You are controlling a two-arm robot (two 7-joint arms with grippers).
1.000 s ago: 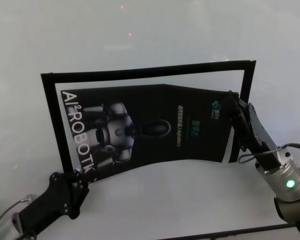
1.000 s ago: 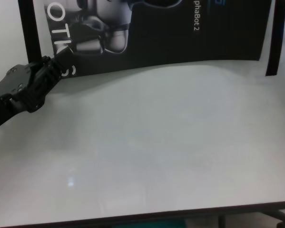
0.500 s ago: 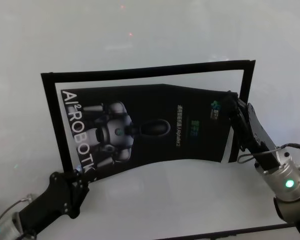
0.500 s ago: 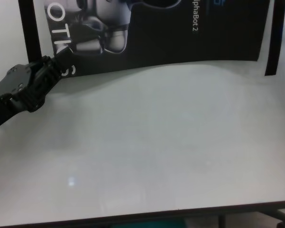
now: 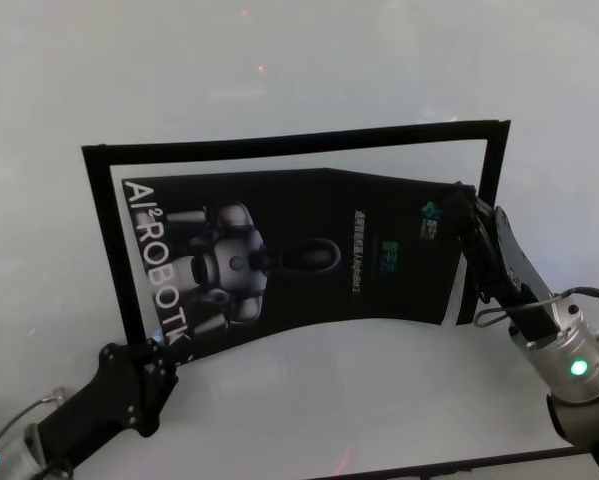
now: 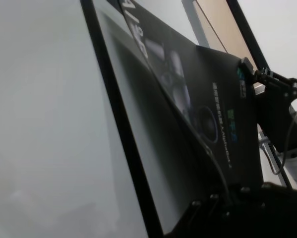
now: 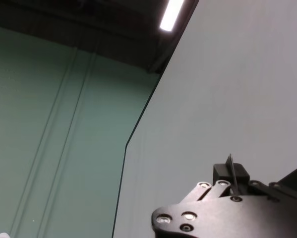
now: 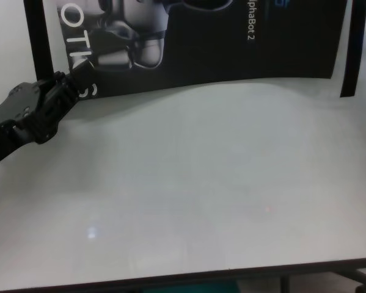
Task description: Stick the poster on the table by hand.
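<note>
Your two pincers hold a poster over a wide glossy white bench (image 5: 379, 400).

You see the large glossy black poster (image 5: 309, 250), printed with a grey-white robot and white "ROBOTICS" letters, bowed above the bench inside a thin black taped rectangle (image 5: 279, 142). Your black segmented left pincer (image 5: 151, 352) is clamped on the poster's near left corner by the lettering. Your black right pincer (image 5: 457, 205) is closed on the poster's far right corner near the small logo.

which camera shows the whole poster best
The head view: the poster shows whole, a pincer at each end. The chest view cuts off its top, the left wrist view sees it at a slant, and the right wrist view shows none.
</note>
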